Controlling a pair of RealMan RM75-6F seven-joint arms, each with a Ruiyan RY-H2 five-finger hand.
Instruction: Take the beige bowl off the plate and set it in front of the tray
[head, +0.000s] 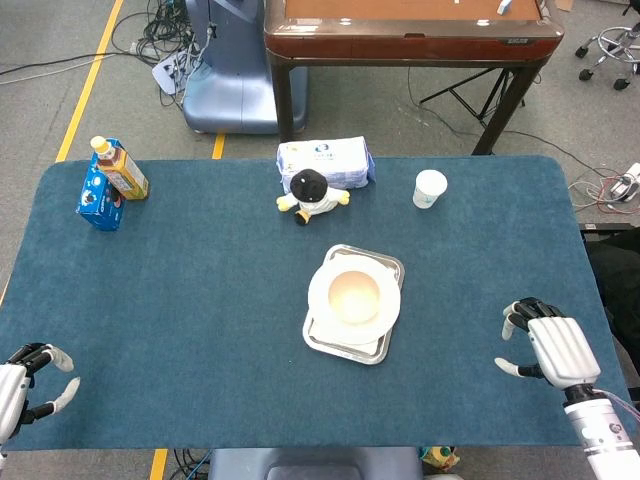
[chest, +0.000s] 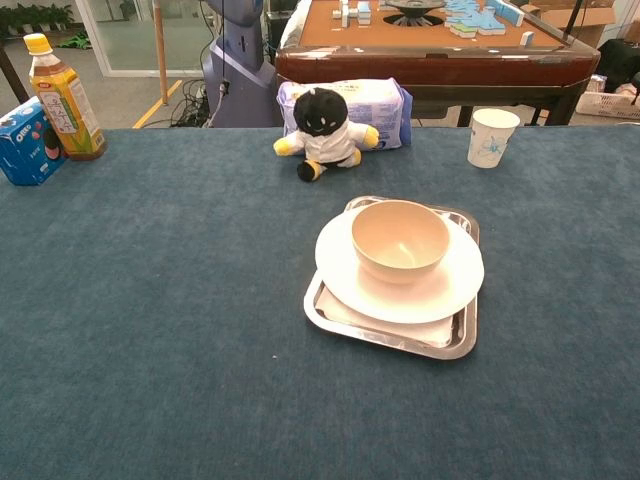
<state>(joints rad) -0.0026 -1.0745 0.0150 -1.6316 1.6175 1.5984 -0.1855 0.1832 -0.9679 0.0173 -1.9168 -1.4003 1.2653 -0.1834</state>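
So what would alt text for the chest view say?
A beige bowl sits on a white plate on a metal tray on a blue table; behind stand a plush toy, paper cup and bottle.

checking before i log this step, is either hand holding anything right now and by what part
Nothing is held. The left hand and right hand both hover empty near the table's near corners, fingers apart. The beige bowl sits untouched on the plate.

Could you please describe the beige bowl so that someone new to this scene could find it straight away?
Start at the metal tray near the middle of the blue table. A white plate lies on the tray, and the beige bowl stands upright in its middle. It is the only bowl here, wider and lower than the paper cup further back.
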